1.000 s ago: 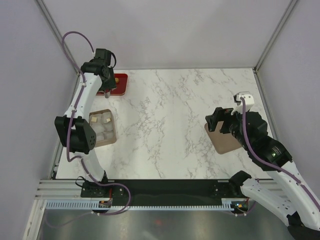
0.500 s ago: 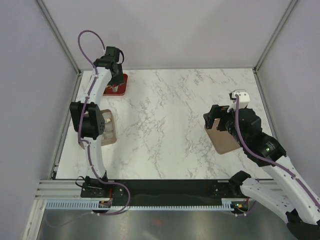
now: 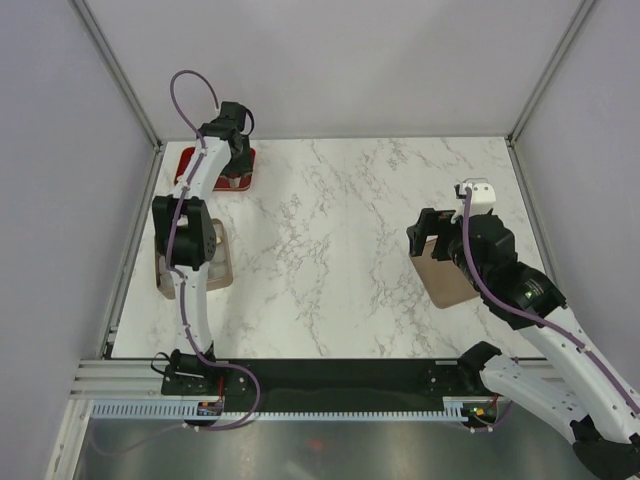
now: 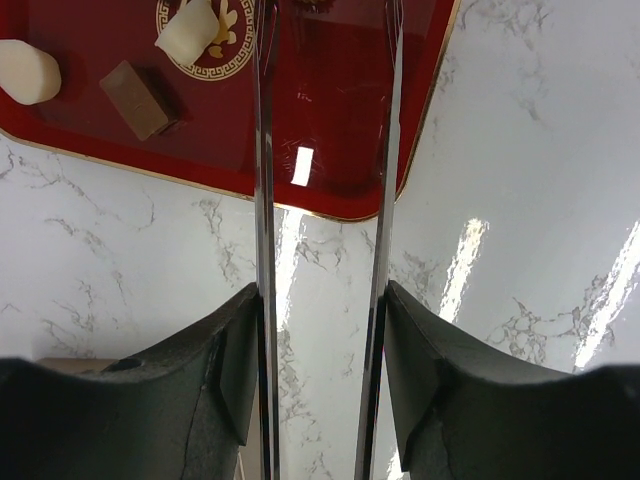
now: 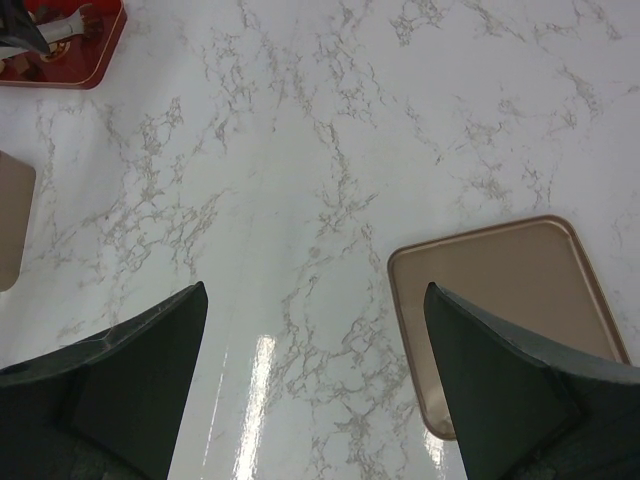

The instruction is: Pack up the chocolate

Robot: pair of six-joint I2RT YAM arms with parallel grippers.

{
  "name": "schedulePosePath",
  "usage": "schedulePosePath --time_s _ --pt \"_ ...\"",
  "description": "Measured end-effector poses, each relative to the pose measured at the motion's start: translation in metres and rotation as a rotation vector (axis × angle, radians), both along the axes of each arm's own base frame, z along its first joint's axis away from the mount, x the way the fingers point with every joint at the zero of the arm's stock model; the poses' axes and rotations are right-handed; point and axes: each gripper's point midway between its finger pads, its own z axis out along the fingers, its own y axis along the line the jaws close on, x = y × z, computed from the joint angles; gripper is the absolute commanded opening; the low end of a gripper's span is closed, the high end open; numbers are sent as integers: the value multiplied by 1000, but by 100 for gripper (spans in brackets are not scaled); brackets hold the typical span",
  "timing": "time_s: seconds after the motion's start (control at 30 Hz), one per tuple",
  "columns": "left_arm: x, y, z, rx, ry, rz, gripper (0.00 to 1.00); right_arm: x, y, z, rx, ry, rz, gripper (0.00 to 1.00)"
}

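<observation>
On the red tray [image 4: 340, 120] lie pieces of chocolate: a cream-white one [image 4: 188, 28] on the gold emblem, another cream one [image 4: 28, 70] and a brown block [image 4: 140, 98]. My left gripper [image 4: 326, 30] carries two long thin metal blades that reach out over the tray. They stand apart, open, with red tray and, nearer the gripper, white marble showing between them. From above, the left gripper [image 3: 234, 168] hangs over the tray's right part [image 3: 243, 160]. My right gripper [image 5: 315, 290] is wide open and empty above bare marble, beside the tan lid [image 5: 500, 300].
A tan box [image 3: 224, 270] sits at the table's left edge, mostly hidden under my left arm's elbow; its corner [image 5: 12, 220] shows in the right wrist view. The flat lid [image 3: 452, 285] lies at the right under the right arm. White walls close in the table.
My left gripper has moved right along the red tray and its blades have spread a little. The left elbow has swung in over the box. The right arm has barely moved.
</observation>
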Motion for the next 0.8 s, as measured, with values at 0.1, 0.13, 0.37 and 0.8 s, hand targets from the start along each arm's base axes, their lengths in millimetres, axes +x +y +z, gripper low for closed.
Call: schedulePosePath --time_s 0.1,0.13,0.37,0.8 --pt "0 1 -8 7 13 2 57 1 -1 -1 -5 2 -7 98" --pt "1 2 -10 12 16 3 56 1 -1 -2 -6 3 -8 98" --pt "4 9 -10 16 10 12 56 3 -1 -4 -14 9 -15 98" --pt "7 18 -10 -4 3 15 49 5 -1 -10 -23 19 -20 98"
